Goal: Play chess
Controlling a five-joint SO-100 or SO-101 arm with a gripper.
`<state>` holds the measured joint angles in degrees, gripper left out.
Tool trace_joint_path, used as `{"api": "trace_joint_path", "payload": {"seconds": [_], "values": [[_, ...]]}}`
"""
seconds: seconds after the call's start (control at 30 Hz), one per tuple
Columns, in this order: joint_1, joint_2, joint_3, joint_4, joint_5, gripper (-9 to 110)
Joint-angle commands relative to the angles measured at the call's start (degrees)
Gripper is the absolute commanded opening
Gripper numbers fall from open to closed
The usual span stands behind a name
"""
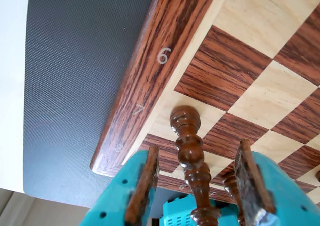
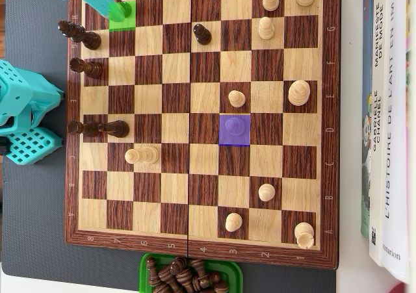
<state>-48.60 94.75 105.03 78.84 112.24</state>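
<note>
The wooden chessboard (image 2: 201, 238) lies on a dark mat. My gripper (image 2: 109, 4) hangs over the green-marked square (image 2: 127, 20) at the board's top left corner in the overhead view. In the wrist view my gripper (image 1: 198, 147) is open. Its two wood-faced fingers (image 1: 145, 186) stand on either side of a tall dark turned piece (image 1: 189, 141), with a gap on both sides. A purple-marked square (image 2: 234, 130) sits mid-board with a light piece on it. Dark pieces (image 2: 81, 34) line the left files. Light pieces (image 2: 298, 91) stand to the right.
A green tray (image 2: 149, 262) with several captured dark pieces sits below the board's bottom edge. Books (image 2: 390, 111) lie along the right. The teal arm base (image 2: 26, 117) stands left of the board. A second dark piece (image 1: 231, 186) stands close to the right finger.
</note>
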Motion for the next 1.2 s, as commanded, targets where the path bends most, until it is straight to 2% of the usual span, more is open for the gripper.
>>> {"api": "trace_joint_path", "payload": {"seconds": [0.0, 0.53, 1.17], "values": [[0.44, 0.00, -2.37, -0.09, 0.26, 21], [5.89, -1.93, -0.70, 0.26, -3.52, 21], [5.45, -1.41, 2.11, 0.26, -3.43, 21]]}}
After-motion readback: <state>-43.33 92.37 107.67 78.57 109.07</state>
